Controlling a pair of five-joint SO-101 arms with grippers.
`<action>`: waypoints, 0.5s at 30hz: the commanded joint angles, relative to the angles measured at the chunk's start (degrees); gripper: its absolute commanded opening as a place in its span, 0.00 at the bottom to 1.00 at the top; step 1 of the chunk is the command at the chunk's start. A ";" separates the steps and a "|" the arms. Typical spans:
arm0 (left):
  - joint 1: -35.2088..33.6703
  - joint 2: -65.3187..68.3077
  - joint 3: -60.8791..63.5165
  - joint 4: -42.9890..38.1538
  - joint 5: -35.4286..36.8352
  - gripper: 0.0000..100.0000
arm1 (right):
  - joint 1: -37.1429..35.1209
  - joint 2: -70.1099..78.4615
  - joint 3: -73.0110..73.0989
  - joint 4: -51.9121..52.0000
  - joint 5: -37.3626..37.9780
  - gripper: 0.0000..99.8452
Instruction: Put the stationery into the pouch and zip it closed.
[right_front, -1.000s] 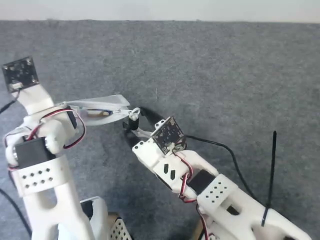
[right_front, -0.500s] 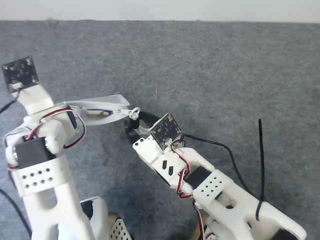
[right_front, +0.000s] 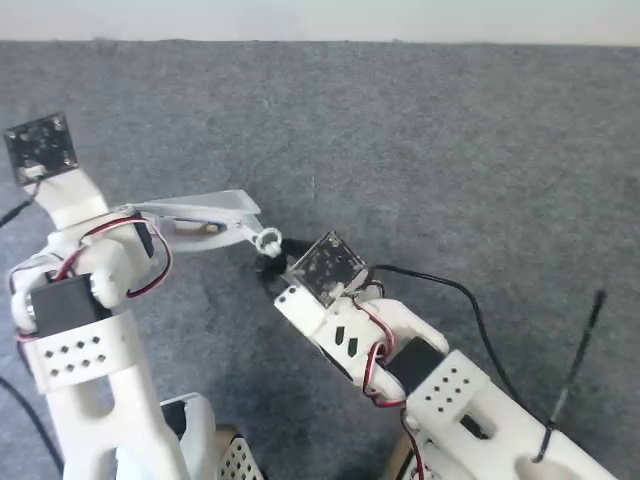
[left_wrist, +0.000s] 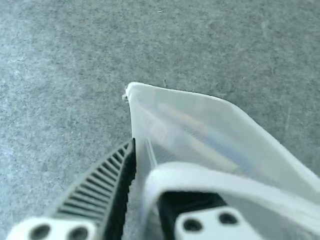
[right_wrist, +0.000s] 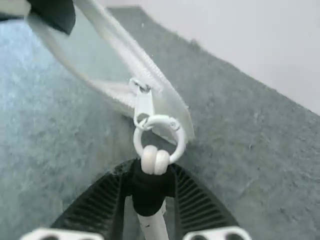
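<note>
Right wrist view: right end effector (right_wrist: 150, 182) clenched on the white ring zipper pull (right_wrist: 156, 134), left end effector (left_wrist: 142, 160) gripping the translucent white pouch (left_wrist: 210, 135) at the high view's 9 o'clock, so it's the zipping step, next wants a steady tug along the zip.

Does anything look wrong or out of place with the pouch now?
Nothing stands out. The left gripper holds the pouch, the stationery is inside it, and the right gripper grips the zipper pull.
</note>
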 joint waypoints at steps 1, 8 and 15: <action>0.00 -2.37 -1.54 -3.52 -0.44 0.15 | -4.18 -5.76 -3.69 7.60 5.80 0.01; 5.01 -2.37 -2.24 -7.65 -6.59 0.22 | -10.51 -11.56 -3.69 17.10 8.97 0.01; 20.40 -2.46 -2.86 -10.46 -19.87 0.22 | -12.44 -14.55 -3.69 20.62 8.97 0.01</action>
